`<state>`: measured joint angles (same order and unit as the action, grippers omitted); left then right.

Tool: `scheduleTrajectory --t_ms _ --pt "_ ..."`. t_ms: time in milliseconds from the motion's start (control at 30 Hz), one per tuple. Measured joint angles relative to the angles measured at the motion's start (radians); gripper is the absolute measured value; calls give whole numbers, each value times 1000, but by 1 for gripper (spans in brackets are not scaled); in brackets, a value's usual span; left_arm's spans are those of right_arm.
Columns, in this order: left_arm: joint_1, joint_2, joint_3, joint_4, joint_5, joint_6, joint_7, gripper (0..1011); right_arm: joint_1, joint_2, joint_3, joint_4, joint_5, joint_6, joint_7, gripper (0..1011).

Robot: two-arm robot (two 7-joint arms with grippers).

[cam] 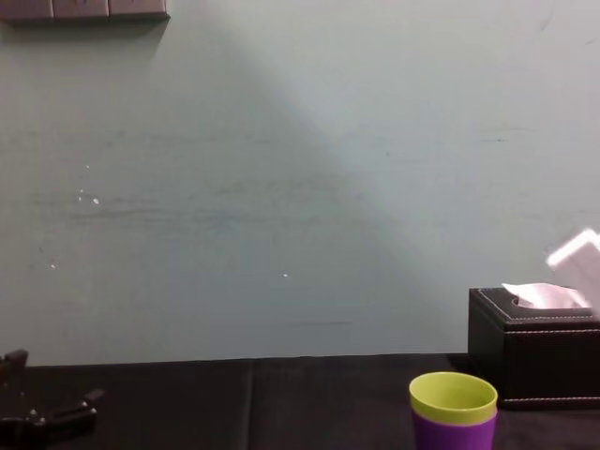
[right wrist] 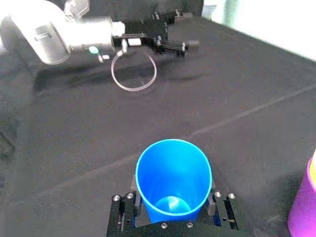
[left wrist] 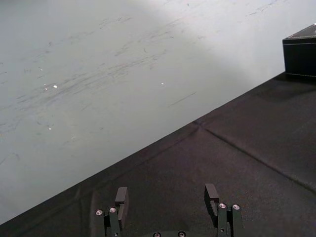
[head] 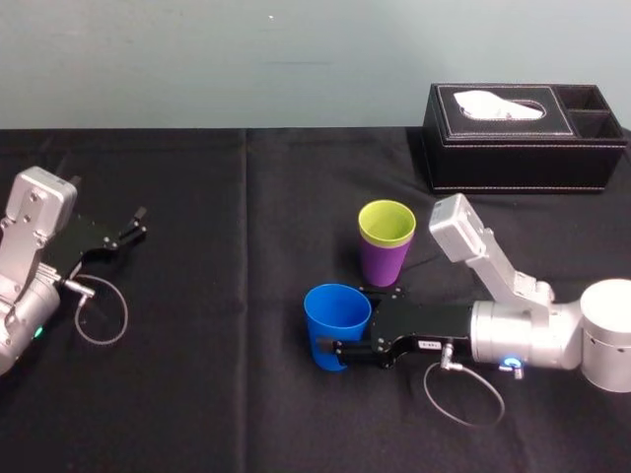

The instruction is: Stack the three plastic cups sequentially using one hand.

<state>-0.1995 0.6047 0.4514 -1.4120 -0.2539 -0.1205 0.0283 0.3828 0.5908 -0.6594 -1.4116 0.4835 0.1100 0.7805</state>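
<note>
Blue cup point(head: 336, 315) upright at centre front of the black tabletop point(head: 217, 374), right gripper point(head: 331, 350) clamped on its lower wall from the right, green cup point(head: 386, 224) nested in purple cup point(head: 383, 262) just behind, left gripper point(head: 138, 223) parked far left, fingers apart.

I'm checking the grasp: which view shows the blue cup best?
The right wrist view: the blue cup sits close up in the right gripper, mouth and inside plain. The head view shows it from above, smaller, the gripper around its lower side. The chest view faces the yellow-green cup instead.
</note>
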Motion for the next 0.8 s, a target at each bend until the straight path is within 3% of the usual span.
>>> scheduleTrajectory --t_ms 133,300,467,633,800 --pt "0 0 0 0 0 0 0 1011 -30 37 32 -75 23 7 -34 722" --pt "0 0 0 0 0 0 0 1011 -78 121 100 -228 77 58 -89 722" --pt "0 0 0 0 0 0 0 1011 -98 174 145 -308 117 98 -122 722" --pt "0 0 0 0 0 0 0 1011 -97 208 180 -347 145 139 -157 722" --pt "0 0 0 0 0 0 0 1011 -67 214 199 -329 168 168 -176 722"
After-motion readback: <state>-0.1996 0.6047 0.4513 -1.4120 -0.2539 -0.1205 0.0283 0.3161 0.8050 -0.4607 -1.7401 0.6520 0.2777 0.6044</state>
